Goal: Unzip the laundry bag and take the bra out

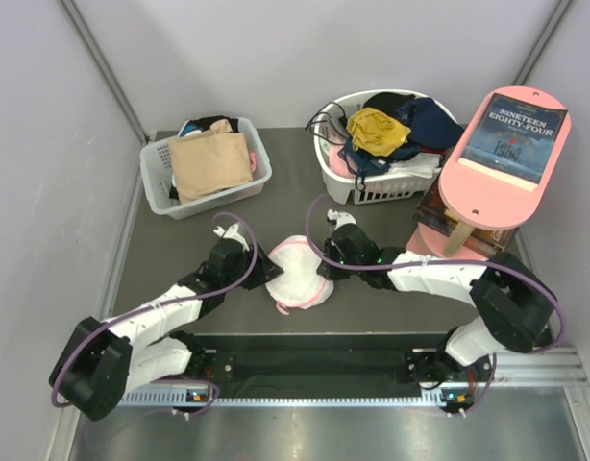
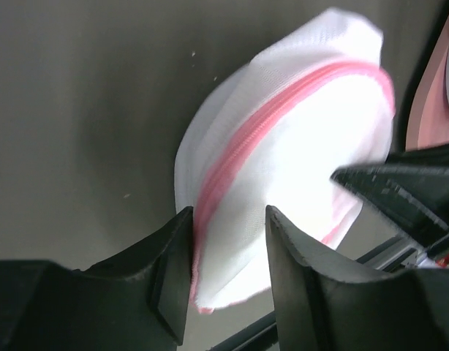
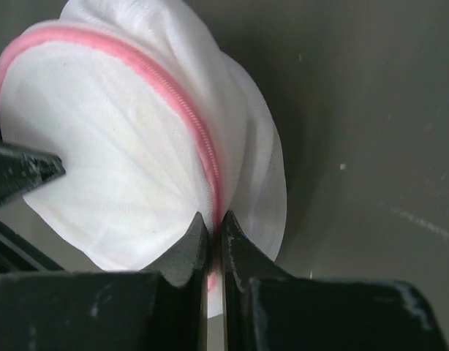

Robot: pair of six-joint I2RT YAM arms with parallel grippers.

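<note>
The laundry bag [image 1: 297, 272], a round white mesh pouch with a pink zip rim, is face up over the dark table between my two grippers. My right gripper [image 1: 324, 274] is shut on the pink zip rim [image 3: 210, 157] at the bag's right side; in the right wrist view the gripper [image 3: 216, 227] pinches the rim tightly. My left gripper [image 1: 269, 272] is at the bag's left side. In the left wrist view the gripper [image 2: 228, 227] is open, with the bag's lower edge [image 2: 283, 146] between the jaws. The bra is hidden; nothing shows apart from the bag.
A white slotted basket [image 1: 160, 182] holding a beige garment [image 1: 210, 161] stands at the back left. Another white basket [image 1: 391, 187] with a yellow cloth [image 1: 377, 128] and dark clothes stands at the back right. A pink stand with a book [image 1: 511, 144] is at the right.
</note>
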